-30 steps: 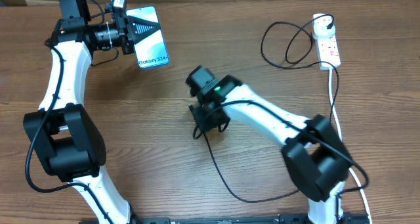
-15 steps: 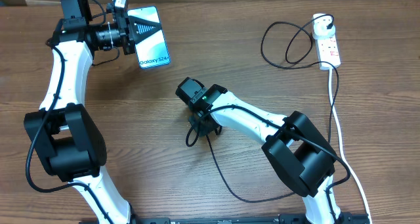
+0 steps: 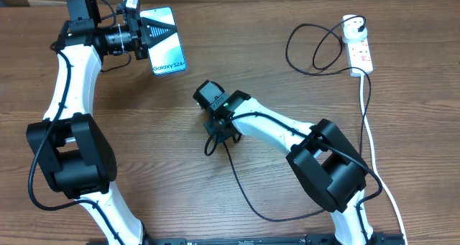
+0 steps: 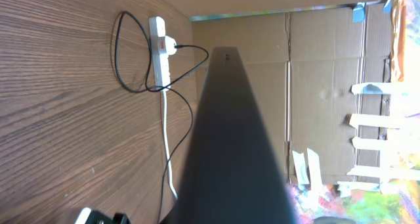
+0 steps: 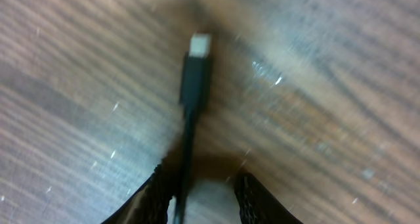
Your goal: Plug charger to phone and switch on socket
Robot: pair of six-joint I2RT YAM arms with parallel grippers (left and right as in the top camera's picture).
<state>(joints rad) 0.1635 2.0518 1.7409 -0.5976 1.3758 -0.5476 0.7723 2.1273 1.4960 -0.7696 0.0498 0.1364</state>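
My left gripper (image 3: pixel 162 33) is shut on the phone (image 3: pixel 167 58), holding it above the table's far left, teal screen up, "Galaxy S24" at the near end. In the left wrist view the phone (image 4: pixel 230 138) is a dark edge-on slab. My right gripper (image 3: pixel 221 133) is at mid-table, part open around the charger cable (image 3: pixel 287 49) just behind its tip. The right wrist view shows the black connector (image 5: pixel 195 73) sticking out ahead of the fingers (image 5: pixel 207 191), close over the wood. The round white adapter (image 3: pixel 351 31) sits in the socket strip (image 3: pixel 359 52) at the far right.
The black cable loops beside the strip and sweeps along the table's near side. The strip's white cord (image 3: pixel 366 123) runs down the right edge. The strip (image 4: pixel 159 50) also shows in the left wrist view, with a cardboard wall (image 4: pixel 315 66) behind the table.
My right gripper moved left and down to the cable end at mid-table, then edged slightly toward the phone. The left arm and phone have not moved.
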